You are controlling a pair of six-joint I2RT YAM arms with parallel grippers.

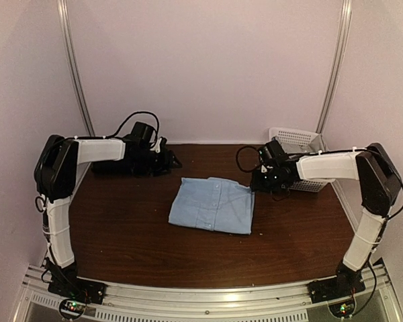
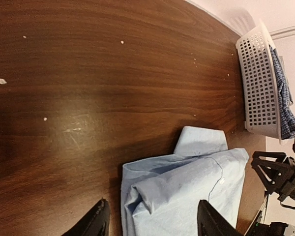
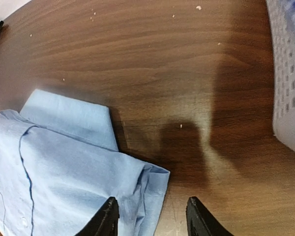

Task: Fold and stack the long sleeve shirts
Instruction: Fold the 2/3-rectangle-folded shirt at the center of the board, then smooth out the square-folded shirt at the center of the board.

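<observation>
A light blue long sleeve shirt [image 1: 211, 204] lies folded into a rectangle on the middle of the dark wooden table [image 1: 121, 228]. My left gripper [image 1: 173, 161] hangs open just beyond the shirt's far left corner. In the left wrist view its fingers stand wide apart with the folded shirt [image 2: 187, 191] below and between them, and nothing is gripped. My right gripper [image 1: 255, 182] is open beside the far right corner. The right wrist view shows that shirt corner [image 3: 152, 182] under its spread jaws, not held.
A white lattice basket [image 1: 299, 144] stands at the back right behind the right arm, with blue checked cloth [image 2: 282, 93] in it. A dark mass [image 1: 121, 166] lies under the left arm at the back left; I cannot tell what it is.
</observation>
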